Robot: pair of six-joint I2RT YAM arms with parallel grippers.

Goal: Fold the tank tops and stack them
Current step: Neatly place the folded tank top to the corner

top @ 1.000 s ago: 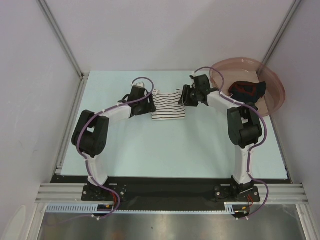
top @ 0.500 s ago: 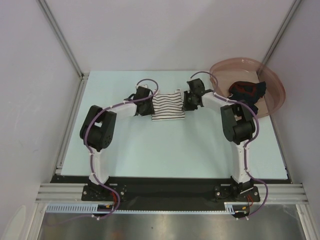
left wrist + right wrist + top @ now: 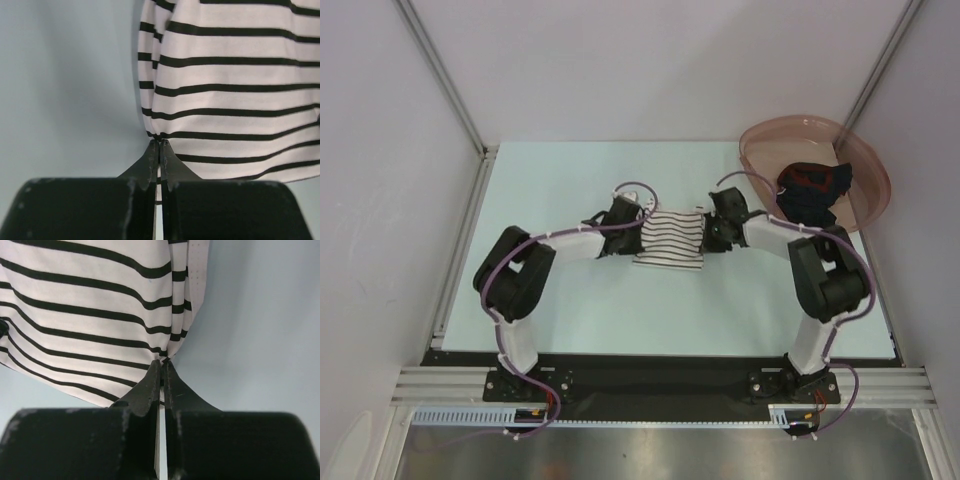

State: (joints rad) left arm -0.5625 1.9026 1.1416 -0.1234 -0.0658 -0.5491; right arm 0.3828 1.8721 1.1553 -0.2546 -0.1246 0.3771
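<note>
Fingers of both arms are clamped on one garment. Soft white striped tank top (image 3: 670, 242), with thin black horizontal stripes, is folded to a rough rectangle over the middle of the pale blue bench (image 3: 580, 300), spanning the gap between the two arms. Left gripper (image 3: 642, 237) is at the cloth's left edge, right gripper (image 3: 707, 233) at its right edge. Whether the cloth rests flat on the bench or hangs slightly above it cannot be told.

Left wrist view: the two black fingers (image 3: 149, 162) are pressed together with only a hairline slit between them. Their tips pinch the striped tank top at its near left corner, where the layers bunch. The cloth spreads away up and to the right of the tips, with bare bench on the left.

Right wrist view: much the same, mirrored. Black fingers (image 3: 151, 385) are closed tight, tips gripping a gathered fold at the cloth's edge. Stripes run off to the left and the bench shows to the right. Several layers show at the pinched edge.

Second garment: a navy-black tank top (image 3: 810, 188) with red parts sits crumpled inside the pink translucent round basin (image 3: 760, 140) at the far right corner of the bench. It is well apart from the striped one and touched by neither gripper.
</note>
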